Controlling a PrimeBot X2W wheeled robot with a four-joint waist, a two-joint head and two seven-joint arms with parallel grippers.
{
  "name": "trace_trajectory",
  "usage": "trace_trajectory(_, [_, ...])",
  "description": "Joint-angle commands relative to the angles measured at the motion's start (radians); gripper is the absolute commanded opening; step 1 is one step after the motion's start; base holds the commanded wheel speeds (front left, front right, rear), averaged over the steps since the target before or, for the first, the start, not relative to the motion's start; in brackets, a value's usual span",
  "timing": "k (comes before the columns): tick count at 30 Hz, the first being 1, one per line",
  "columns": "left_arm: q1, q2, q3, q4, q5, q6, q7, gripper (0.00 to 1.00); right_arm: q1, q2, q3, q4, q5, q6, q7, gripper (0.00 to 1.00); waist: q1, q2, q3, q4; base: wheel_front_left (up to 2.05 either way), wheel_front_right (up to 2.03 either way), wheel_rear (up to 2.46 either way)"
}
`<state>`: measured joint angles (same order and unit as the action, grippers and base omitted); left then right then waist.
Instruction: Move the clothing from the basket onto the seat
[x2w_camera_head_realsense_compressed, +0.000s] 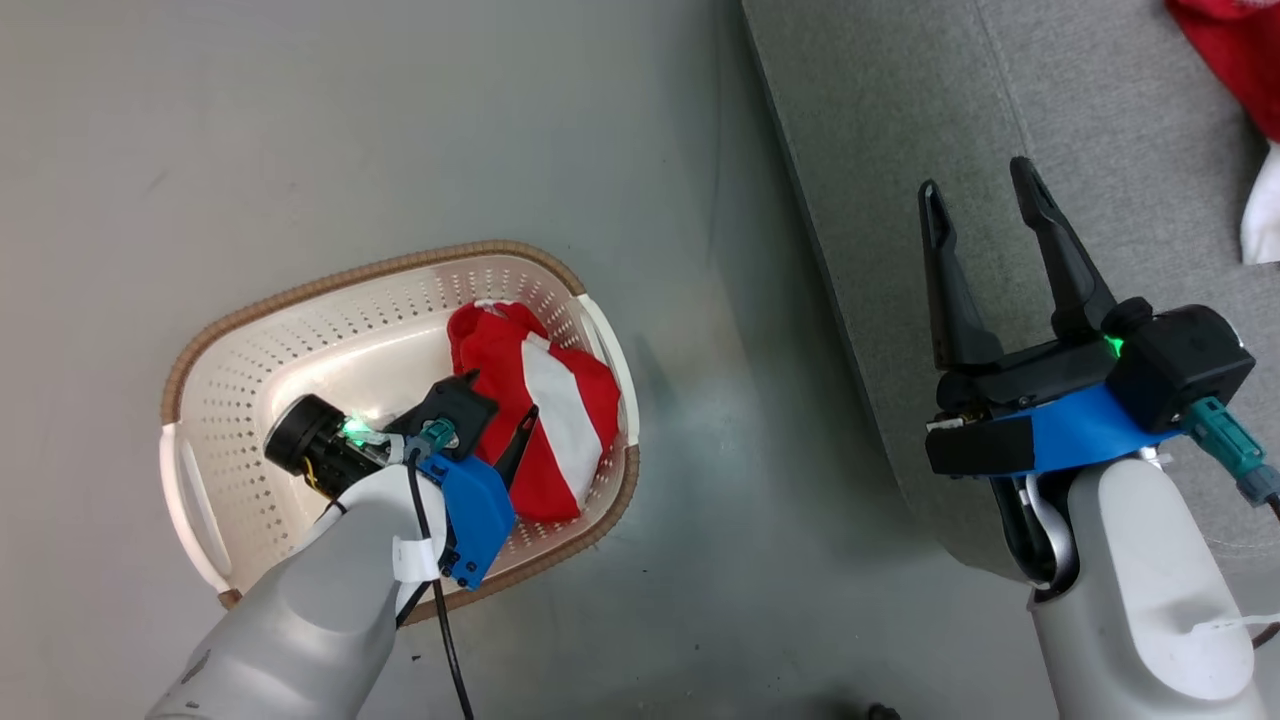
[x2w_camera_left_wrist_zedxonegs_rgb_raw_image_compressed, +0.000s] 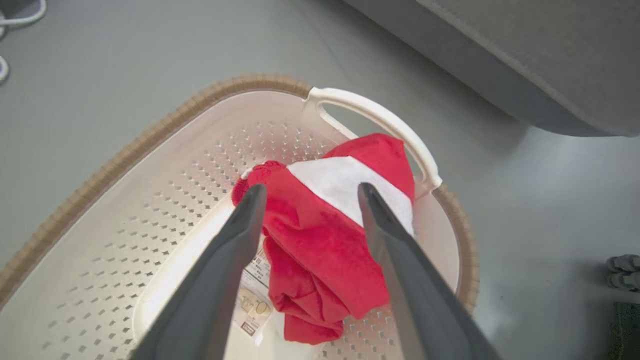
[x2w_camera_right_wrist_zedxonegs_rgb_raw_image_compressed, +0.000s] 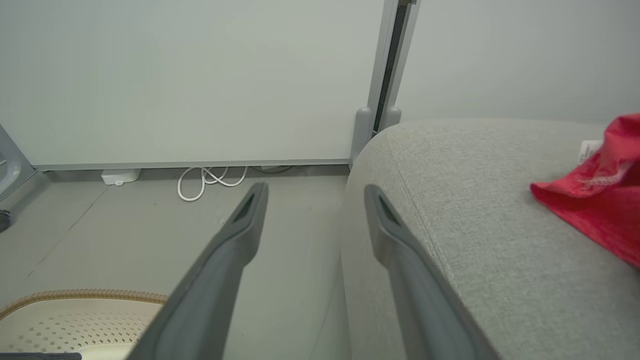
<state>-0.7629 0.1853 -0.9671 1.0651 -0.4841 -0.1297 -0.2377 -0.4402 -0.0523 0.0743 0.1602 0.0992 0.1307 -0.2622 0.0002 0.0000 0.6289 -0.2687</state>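
**Head view.** Basket (x2w_camera_head_realsense_compressed: 300, 300) on the floor (x2w_camera_head_realsense_compressed: 300, 120) at left, seat (x2w_camera_head_realsense_compressed: 900, 150) at right, well apart from it. Striped garment (x2w_camera_head_realsense_compressed: 560, 400) bunched in the basket's right end. Left claw (x2w_camera_head_realsense_compressed: 510, 430) above the basket, over that cloth, released and holding nothing. Right claw (x2w_camera_head_realsense_compressed: 977, 178) above the seat's left edge, spread wide, empty. Red garment (x2w_camera_head_realsense_compressed: 1225, 50) lying on the seat, far right, cut by the frame. Judged roughly half done: one piece delivered, one left to grip, lift and carry right.

**Left wrist view.** Fingers set either side of the striped garment, tips over its upper folds; contact or mere hovering not to be told. Shown here, masked by the arm in the head view: paper label (x2w_camera_left_wrist_zedxonegs_rgb_raw_image_compressed: 252, 300) on the basket floor, partly under the cloth. A white handle (x2w_camera_left_wrist_zedxonegs_rgb_raw_image_compressed: 375, 115) behind it.

**Right wrist view.** Spread fingers aimed along the seat's edge toward a far wall (x2w_camera_right_wrist_zedxonegs_rgb_raw_image_compressed: 175, 75). Added here: a white cable (x2w_camera_right_wrist_zedxonegs_rgb_raw_image_compressed: 210, 180) on the floor at the wall's foot, and a small white tag (x2w_camera_right_wrist_zedxonegs_rgb_raw_image_compressed: 589, 148) on the red garment. Basket reduced to a corner, near left.
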Motion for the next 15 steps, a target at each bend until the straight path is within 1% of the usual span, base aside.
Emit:
trace_trajectory(1, [-0.027,0.003,-0.022,0.008,-0.022,-0.001,0.006,1.0,-0.022,0.003,0.001,-0.007,0.005,0.0,-0.004,1.0,-0.0002,0.0,0.049,-0.008,0.0,0.0,0.0])
trace_trajectory(8, [-0.077,0.017,-0.131,0.035,-0.128,-0.001,0.053,1.0,-0.049,0.003,-0.004,-0.019,0.005,0.0,-0.004,1.0,-0.0002,0.0,0.125,-0.008,0.0,0.0,0.0])
trace_trajectory(15, [-0.103,0.021,-0.197,0.058,-0.229,-0.001,0.103,1.0,-0.064,0.003,-0.008,-0.025,0.008,0.0,-0.004,1.0,-0.0002,0.0,0.179,-0.004,0.0,0.0,0.0])
